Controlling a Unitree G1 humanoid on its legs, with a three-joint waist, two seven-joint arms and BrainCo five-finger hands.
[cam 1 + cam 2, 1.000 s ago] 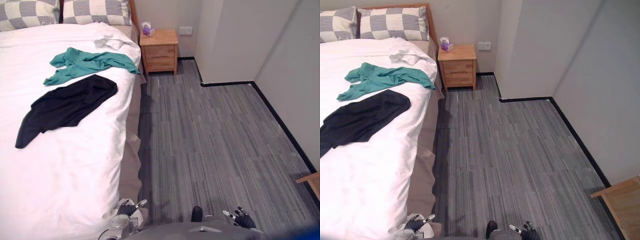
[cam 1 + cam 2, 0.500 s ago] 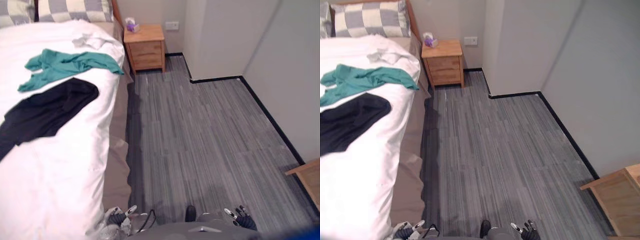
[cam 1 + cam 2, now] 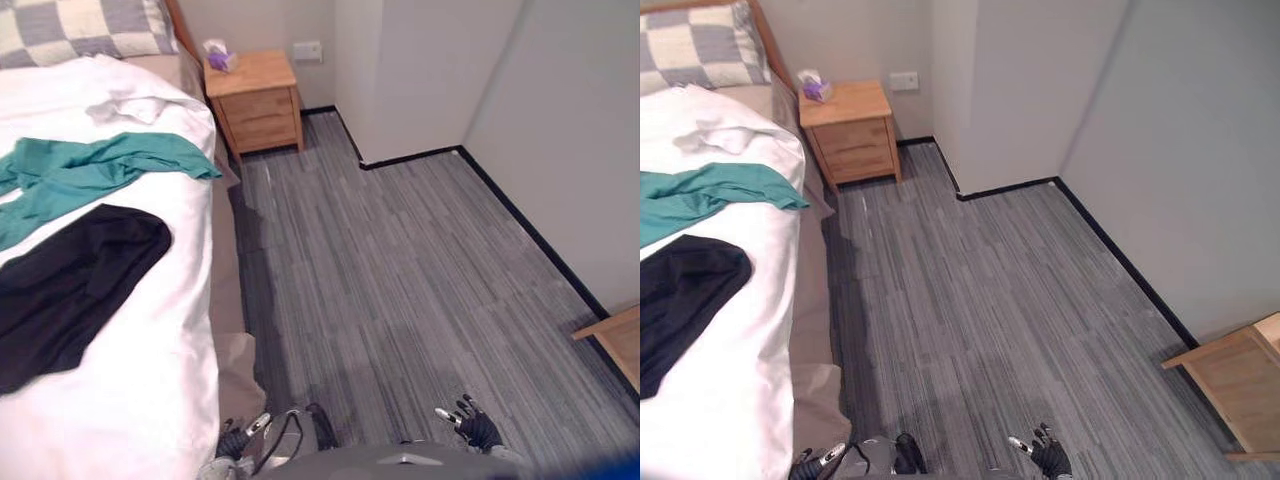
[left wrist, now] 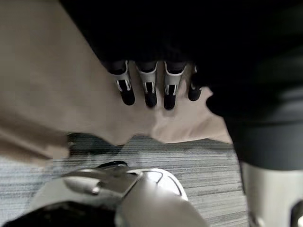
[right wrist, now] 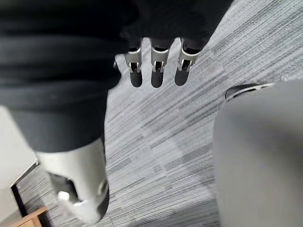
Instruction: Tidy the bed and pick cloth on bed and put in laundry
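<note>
While both hands hang low at the robot's sides, the task seems to be at its very beginning: the robot stands on the grey floor (image 3: pixel 400 260) beside the bed (image 3: pixel 150 400), and no cloth is picked up yet. The left hand (image 3: pixel 238 440) is close to the beige bed skirt (image 4: pixel 57 94); its fingers (image 4: pixel 149 87) are straight and relaxed and they hold nothing. The right hand (image 3: pixel 478 430) is over the bare floor, its fingers (image 5: pixel 160 59) also straight and empty. On the white cover lie the things to collect: a black cloth (image 3: pixel 70 280) nearest to the robot, spread flat and not far from the bed's edge; a teal cloth (image 3: pixel 90 170) just beyond it, with one end reaching almost to the edge; and a small white cloth (image 3: pixel 125 108) crumpled near the checkered pillow (image 3: pixel 80 28). At the head of the bed stands a wooden nightstand (image 3: pixel 255 95) with a tissue box (image 3: pixel 218 57) on it. The step in hand is probably the approach to the bed. The next move calls for turning toward the bed and going nearer, then raising the left hand over the cover to the black cloth, which looks the easiest to reach. As the cloth is thin and lies flat, the fingers will need to gather a fold of it without catching the cover beneath.
</note>
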